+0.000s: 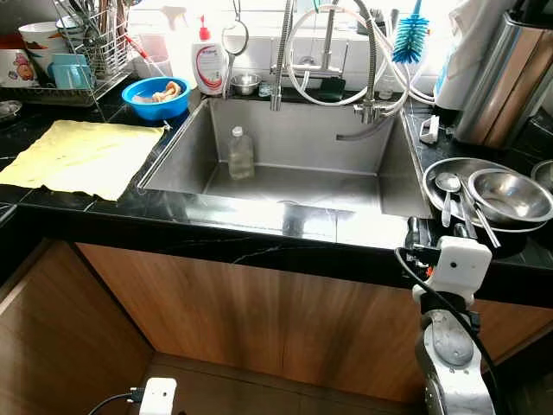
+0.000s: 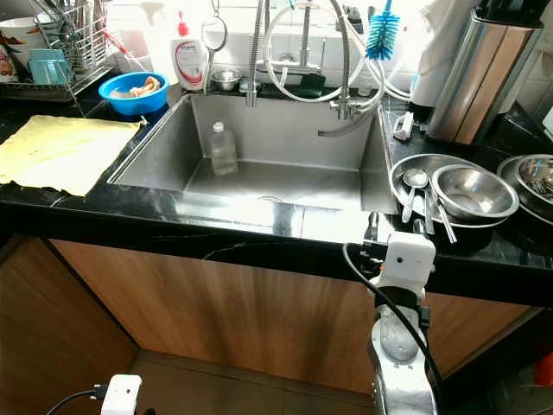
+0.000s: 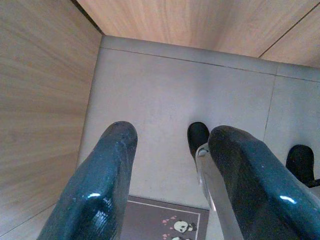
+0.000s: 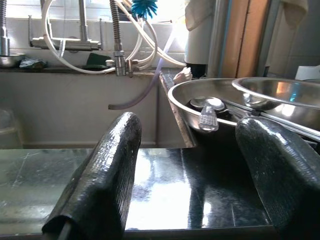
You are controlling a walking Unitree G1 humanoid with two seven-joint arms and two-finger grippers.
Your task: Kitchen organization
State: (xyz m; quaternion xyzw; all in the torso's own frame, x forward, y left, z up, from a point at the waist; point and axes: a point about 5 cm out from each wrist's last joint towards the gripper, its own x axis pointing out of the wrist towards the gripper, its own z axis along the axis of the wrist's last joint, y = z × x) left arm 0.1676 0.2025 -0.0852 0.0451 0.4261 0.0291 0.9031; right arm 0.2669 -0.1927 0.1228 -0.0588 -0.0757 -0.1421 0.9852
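A clear plastic bottle (image 1: 241, 154) stands upright in the steel sink (image 1: 302, 130), near its back left. To the right of the sink, a steel bowl (image 1: 510, 194) rests in a wider steel dish (image 1: 445, 166) with spoons (image 1: 448, 183) across it. My right gripper (image 2: 396, 229) is open and level with the black counter's front edge, just right of the sink, pointing at the dish (image 4: 200, 92). Nothing is between its fingers (image 4: 107, 170). My left gripper (image 3: 172, 134) hangs low by the wooden cabinet, open over the floor.
A yellow cloth (image 1: 82, 156) lies on the counter left of the sink. Behind it are a blue bowl (image 1: 155, 97), a soap bottle (image 1: 209, 65) and a dish rack (image 1: 86, 52). A hose faucet (image 1: 328, 52), blue brush (image 1: 409, 39) and tall steel canister (image 1: 505, 78) line the back.
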